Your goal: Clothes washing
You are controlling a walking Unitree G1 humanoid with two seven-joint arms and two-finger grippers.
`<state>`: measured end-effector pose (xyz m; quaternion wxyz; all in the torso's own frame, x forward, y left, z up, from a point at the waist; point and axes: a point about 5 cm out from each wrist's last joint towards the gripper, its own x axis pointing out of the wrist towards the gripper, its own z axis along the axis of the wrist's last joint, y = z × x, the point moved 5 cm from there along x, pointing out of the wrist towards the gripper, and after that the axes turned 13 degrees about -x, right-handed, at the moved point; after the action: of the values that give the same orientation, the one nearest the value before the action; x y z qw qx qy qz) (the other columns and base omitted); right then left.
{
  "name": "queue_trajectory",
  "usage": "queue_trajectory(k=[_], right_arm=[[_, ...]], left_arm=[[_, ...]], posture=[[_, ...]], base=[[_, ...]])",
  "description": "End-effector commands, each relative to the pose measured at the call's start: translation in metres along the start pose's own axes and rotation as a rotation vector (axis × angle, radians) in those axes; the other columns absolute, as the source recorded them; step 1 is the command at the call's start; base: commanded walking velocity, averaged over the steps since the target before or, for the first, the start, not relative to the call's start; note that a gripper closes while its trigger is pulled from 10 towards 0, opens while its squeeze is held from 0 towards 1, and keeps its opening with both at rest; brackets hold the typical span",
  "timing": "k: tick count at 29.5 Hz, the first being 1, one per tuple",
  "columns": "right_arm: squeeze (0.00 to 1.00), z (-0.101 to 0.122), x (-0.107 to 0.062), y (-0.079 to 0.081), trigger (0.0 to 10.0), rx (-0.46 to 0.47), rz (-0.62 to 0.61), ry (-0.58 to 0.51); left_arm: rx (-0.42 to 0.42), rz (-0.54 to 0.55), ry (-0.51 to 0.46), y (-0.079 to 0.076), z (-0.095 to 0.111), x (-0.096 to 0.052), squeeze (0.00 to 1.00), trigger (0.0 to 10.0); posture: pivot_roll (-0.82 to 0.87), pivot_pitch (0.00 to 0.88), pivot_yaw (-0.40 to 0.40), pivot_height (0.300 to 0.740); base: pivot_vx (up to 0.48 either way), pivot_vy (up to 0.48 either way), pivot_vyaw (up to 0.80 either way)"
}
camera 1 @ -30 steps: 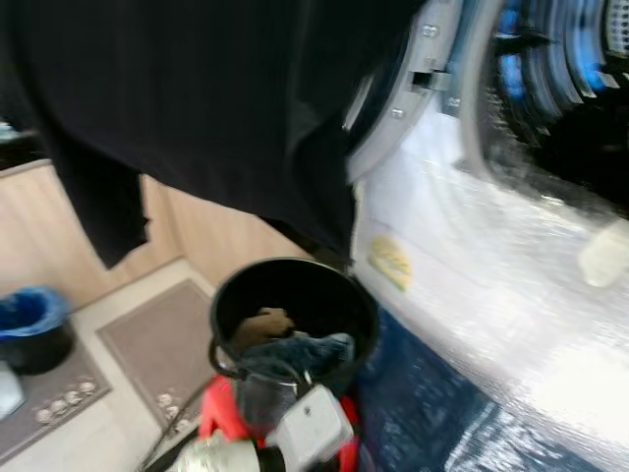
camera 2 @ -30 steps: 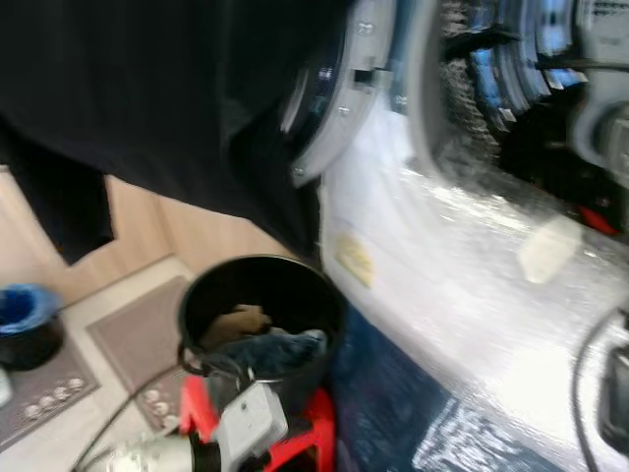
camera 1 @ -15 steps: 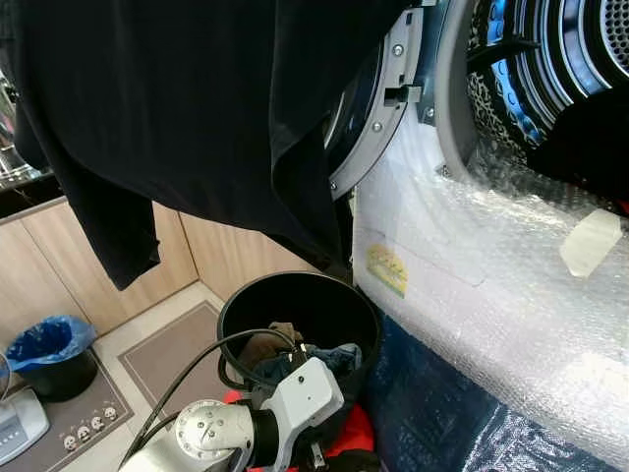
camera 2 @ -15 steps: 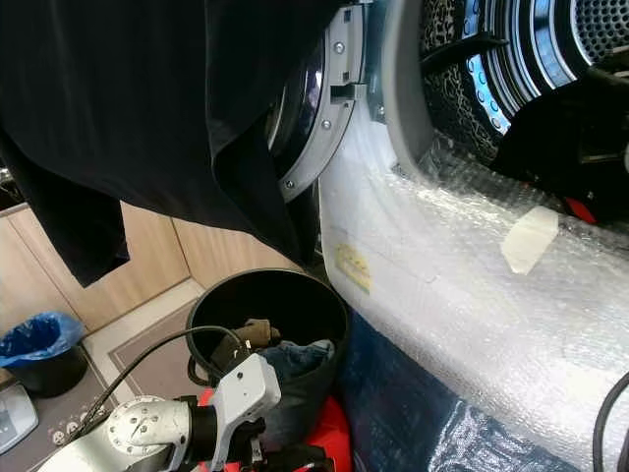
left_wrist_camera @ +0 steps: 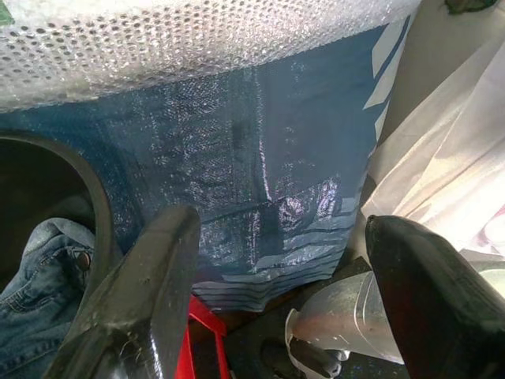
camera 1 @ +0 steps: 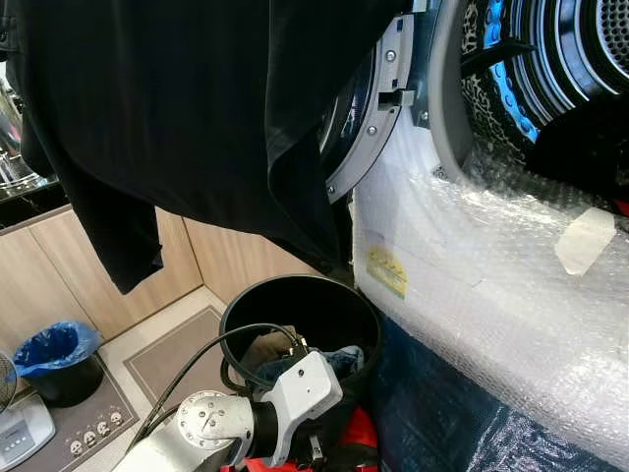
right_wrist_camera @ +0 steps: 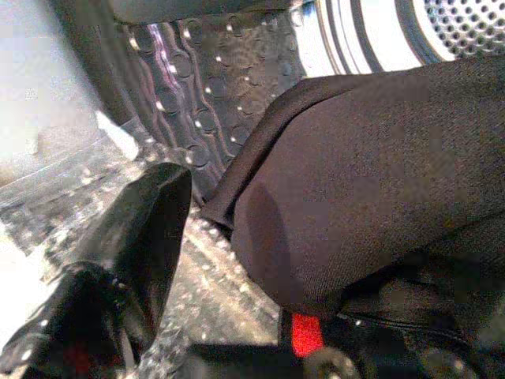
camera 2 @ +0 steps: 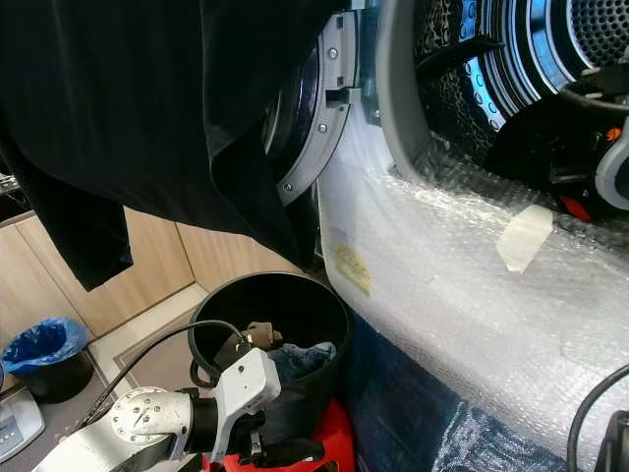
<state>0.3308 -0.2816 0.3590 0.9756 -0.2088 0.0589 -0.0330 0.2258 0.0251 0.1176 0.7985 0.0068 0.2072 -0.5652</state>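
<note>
Black garment (right_wrist_camera: 379,181) in washer drum (camera 1: 550,59), jeans (left_wrist_camera: 39,308) in black bucket (camera 1: 295,295), left end effector (left_wrist_camera: 276,300) fingers apart, right unclear.

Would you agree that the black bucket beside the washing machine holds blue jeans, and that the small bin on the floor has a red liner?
Not quite: the liner is blue, not red. The left eye view shows the small bin on the floor lined with a blue bag. The rest holds: the black bucket stands beside the washing machine with blue jeans inside, by the left gripper.

No readable text or labels
</note>
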Motion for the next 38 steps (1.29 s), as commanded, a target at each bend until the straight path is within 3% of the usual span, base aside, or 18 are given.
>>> queue_trajectory(k=[1, 3, 4, 5, 6, 19, 21, 24, 25, 26, 32, 38], right_arm=[[0.0, 0.004, -0.01, -0.001, 10.0, -0.032, 0.039, -0.008], [0.0, 0.009, -0.016, 0.0, 10.0, -0.067, 0.069, -0.044], [0.16, 0.013, -0.02, -0.001, 10.0, -0.072, 0.069, -0.066], [0.16, 0.013, -0.02, -0.001, 10.0, -0.072, 0.069, -0.066], [1.0, 0.015, -0.021, -0.003, 10.0, -0.073, 0.053, -0.08], [1.0, 0.019, -0.047, -0.015, 10.0, -0.223, 0.038, -0.118], [1.0, 0.019, -0.059, -0.015, 10.0, -0.256, 0.087, -0.124], [1.0, 0.022, -0.064, -0.01, 10.0, -0.239, 0.131, -0.147], [0.65, 0.026, -0.066, -0.001, 10.0, -0.242, 0.174, -0.186], [0.0, 0.029, -0.068, 0.007, 10.0, -0.248, 0.209, -0.214], [0.0, 0.033, -0.072, 0.046, 10.0, -0.246, 0.409, -0.316], [0.0, 0.035, -0.064, 0.084, 10.0, -0.16, 0.578, -0.352]], left_arm=[[0.019, 0.029, 0.001, 0.006, 0.002, -0.004, 0.0, 10.0], [0.018, 0.03, 0.002, 0.006, 0.002, -0.004, 0.0, 10.0], [0.016, 0.031, 0.002, 0.006, 0.001, -0.005, 0.0, 10.0], [0.016, 0.031, 0.002, 0.006, 0.001, -0.005, 0.0, 10.0], [0.013, 0.032, 0.002, 0.006, 0.001, -0.005, 0.0, 10.0], [0.001, 0.038, 0.006, 0.005, -0.001, -0.007, 0.0, 10.0], [0.002, 0.037, 0.007, 0.006, 0.0, -0.007, 0.0, 10.0], [0.003, 0.034, 0.007, 0.006, 0.0, -0.007, 0.0, 10.0], [0.006, 0.032, 0.008, 0.006, 0.0, -0.007, 0.0, 10.0], [0.007, 0.03, 0.009, 0.006, 0.0, -0.007, 0.0, 10.0], [0.016, 0.024, 0.009, 0.007, 0.002, -0.005, 0.0, 10.0], [0.011, 0.029, 0.006, 0.006, 0.002, -0.005, 0.0, 10.0]], posture=[[-0.18, 0.0, 0.036, 0.74], [-0.18, 0.0, 0.035, 0.74], [-0.18, 0.0, 0.034, 0.74], [-0.18, 0.0, 0.034, 0.74], [-0.18, 0.0, 0.033, 0.74], [-0.19, 0.0, 0.038, 0.74], [-0.19, 0.0, 0.042, 0.74], [-0.2, 0.0, 0.045, 0.74], [-0.2, 0.0, 0.048, 0.74], [-0.21, 0.0, 0.05, 0.74], [-0.21, 0.0, 0.05, 0.74], [-0.19, 0.0, 0.04, 0.74]], base=[[0.0, 0.0, 0.0], [0.0, 0.0, 0.0], [0.0, 0.0, 0.0], [0.0, 0.0, 0.0], [0.0, 0.0, 0.0], [0.0, 0.0, 0.0], [0.0, 0.0, 0.0], [0.0, 0.0, 0.0], [0.0, 0.0, 0.0], [0.0, 0.0, 0.0], [0.0, 0.0, 0.0], [0.0, 0.0, 0.0]])
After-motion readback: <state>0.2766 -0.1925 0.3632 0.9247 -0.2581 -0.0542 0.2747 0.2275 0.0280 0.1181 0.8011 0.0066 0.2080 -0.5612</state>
